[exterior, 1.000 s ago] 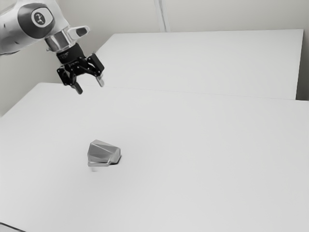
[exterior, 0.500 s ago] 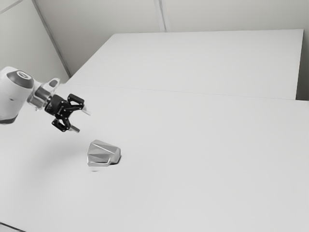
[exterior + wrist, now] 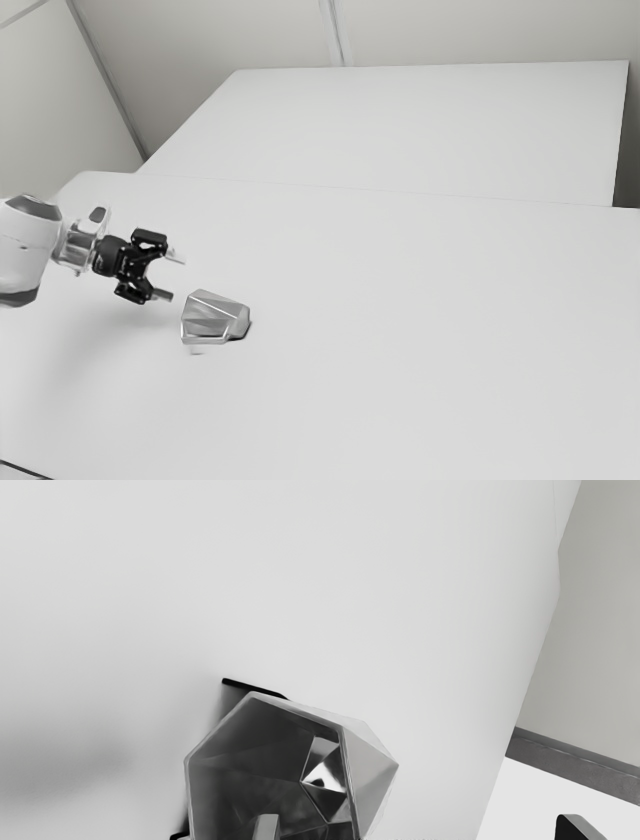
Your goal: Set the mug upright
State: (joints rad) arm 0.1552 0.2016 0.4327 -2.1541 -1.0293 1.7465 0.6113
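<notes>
Item: one mug (image 3: 214, 320), grey and faceted, tipped on its side.
Location: on the white table (image 3: 400, 300), just beyond the fingertips, toward the exterior view's right and a little lower in that view.
Long axis: roughly along the exterior view's left-to-right line, the wider end toward the hand; the mouth (image 3: 240, 750) opens toward the wrist camera (its dark inside can be looked into).
Handle: not made out with any certainty.
Gripper (image 3: 170, 278): black, two-fingered, its fingers wide apart with nothing between them.
Bearing, gripper to mug: off-centre. In the wrist view one finger (image 3: 267, 827) overlaps the mouth, while the other finger (image 3: 577, 827) is well to the side of the mug. The exterior view shows the lower fingertip as the nearer one.
Contact: none seen in the exterior view, where a narrow strip of table parts the lower fingertip from the mug.
Condition against the task: not upright, so the standing-up is judged outstanding.
Move called for, as judged: either a sideways shift to bring the mug between the fingers, or one finger into the mouth and the other outside the wall; then a lift and a turn, mouth to the ceiling.
Risk, as judged: a straight push forward could catch the rim and slide or roll the mug (slanted facets give poor purchase).
</notes>
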